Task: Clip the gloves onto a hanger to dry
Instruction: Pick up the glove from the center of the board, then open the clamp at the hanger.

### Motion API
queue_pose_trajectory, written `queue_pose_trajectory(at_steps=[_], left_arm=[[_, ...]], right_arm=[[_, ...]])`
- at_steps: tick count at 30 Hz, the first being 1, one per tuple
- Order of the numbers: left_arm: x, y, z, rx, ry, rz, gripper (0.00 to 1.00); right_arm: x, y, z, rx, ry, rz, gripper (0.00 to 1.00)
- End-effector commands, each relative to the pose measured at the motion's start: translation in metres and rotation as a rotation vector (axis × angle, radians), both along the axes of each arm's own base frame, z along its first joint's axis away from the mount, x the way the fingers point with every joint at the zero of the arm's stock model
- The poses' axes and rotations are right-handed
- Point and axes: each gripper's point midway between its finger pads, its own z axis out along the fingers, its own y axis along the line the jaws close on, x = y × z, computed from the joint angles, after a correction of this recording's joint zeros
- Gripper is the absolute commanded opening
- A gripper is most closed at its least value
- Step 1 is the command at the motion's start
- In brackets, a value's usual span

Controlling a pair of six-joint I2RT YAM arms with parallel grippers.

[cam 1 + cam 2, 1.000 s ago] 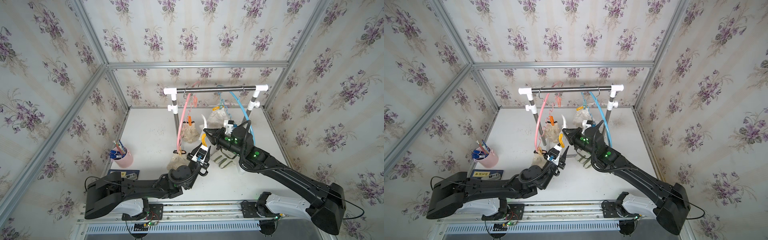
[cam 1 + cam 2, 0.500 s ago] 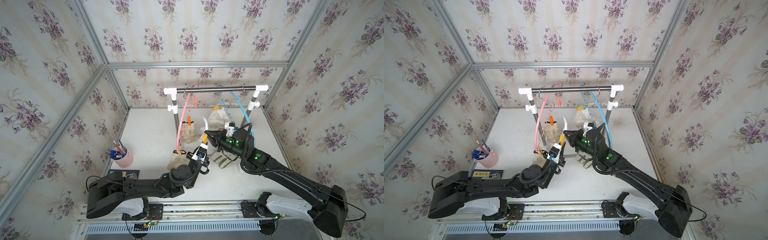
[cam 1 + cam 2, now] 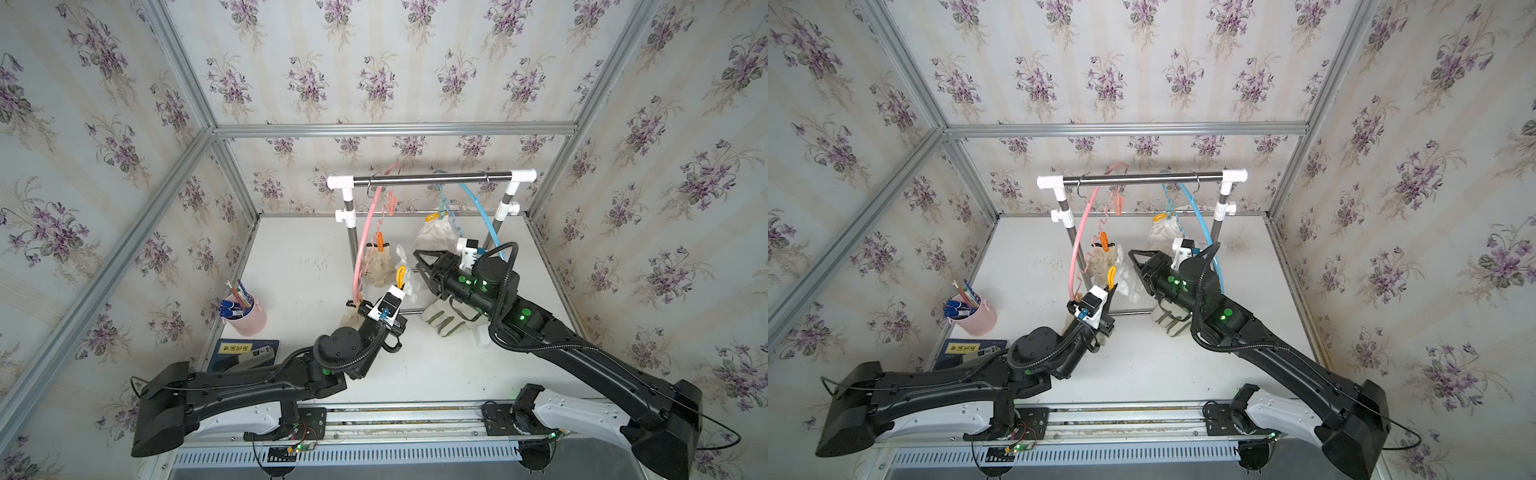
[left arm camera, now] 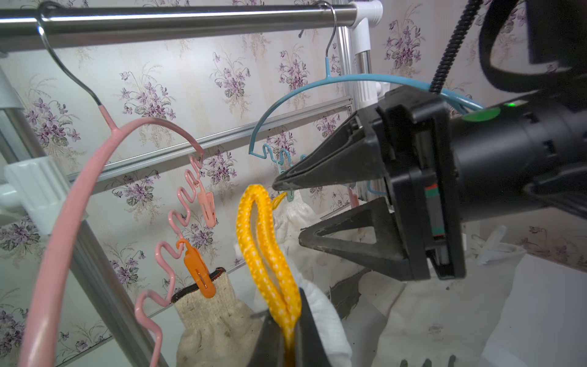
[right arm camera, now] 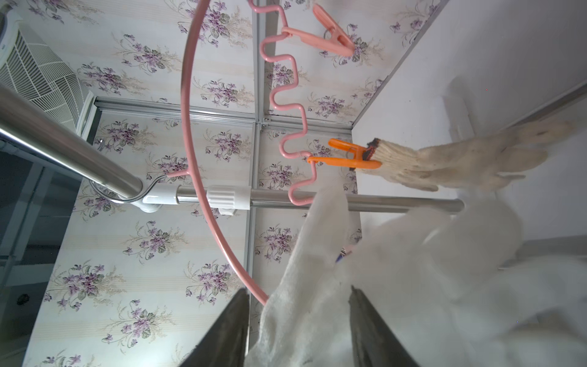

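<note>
From the near edge of the desk (image 3: 299, 257), the left arm (image 3: 257, 386) is lying low and long, its wrist bending upward. The left tool (image 4: 286, 305) is pointing up toward the hangers, pressed together on the yellow cuff (image 4: 257, 228) of a white glove (image 4: 320, 305) and holding it aloft in front of the rack. The right arm (image 3: 582, 353) is slanting in from the other side, elbow raised and forearm nearly level. The right tool (image 4: 287, 211) is facing the cuff with its jaws spread, and in the right wrist view the glove's white fabric is hanging in front of the parted fingers (image 5: 235, 321). Beneath that forearm, a canvas glove (image 3: 446, 318) with green finger patches is lying flat on the desk. Farther back, a cream knit glove (image 3: 380, 266) is dangling from an orange clip (image 4: 198, 273) on the pink hanger (image 3: 363, 237). A second white glove (image 3: 434, 235) is hanging from the blue hanger (image 3: 484, 216). Both hangers are hooking over the steel rail (image 3: 432, 178) at the back of the desk.
</note>
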Motion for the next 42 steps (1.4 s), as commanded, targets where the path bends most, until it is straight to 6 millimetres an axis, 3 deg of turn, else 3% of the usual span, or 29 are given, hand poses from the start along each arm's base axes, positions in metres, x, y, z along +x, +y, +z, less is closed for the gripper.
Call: queue_pose_trajectory(at_steps=[1, 4, 9, 15, 20, 26, 29, 36, 42], left_arm=[[-0.016, 0.007, -0.015, 0.213, 0.055, -0.092, 0.01], [-0.036, 0.029, -0.001, 0.331, 0.069, -0.176, 0.00], [-0.054, 0.096, 0.030, 0.446, 0.073, -0.129, 0.00], [-0.048, 0.165, 0.045, 0.620, 0.082, 0.089, 0.00], [-0.045, 0.195, 0.051, 0.780, 0.007, 0.202, 0.04], [-0.058, 0.245, 0.093, 0.608, -0.058, 0.277, 0.00], [-0.060, 0.246, 0.095, 0.606, -0.064, 0.255, 0.00], [-0.058, 0.213, 0.094, 0.638, -0.087, 0.164, 0.02], [-0.057, 0.167, 0.064, 0.731, -0.031, 0.075, 0.03]], right_arm=[[0.001, -0.010, 0.013, -0.137, -0.142, -0.019, 0.60], [0.000, -0.022, 0.027, -0.242, -0.261, -0.049, 0.60], [0.001, -0.033, 0.047, -0.410, -0.436, -0.078, 0.61], [0.009, -0.011, 0.044, -0.579, -0.524, 0.032, 0.62], [0.017, 0.008, 0.036, -0.635, -0.545, 0.099, 0.62], [0.022, 0.020, 0.030, -0.638, -0.556, 0.137, 0.62], [0.024, 0.023, 0.025, -0.647, -0.557, 0.149, 0.63], [0.024, 0.025, 0.017, -0.630, -0.542, 0.160, 0.62], [0.022, 0.028, 0.010, -0.610, -0.525, 0.174, 0.62]])
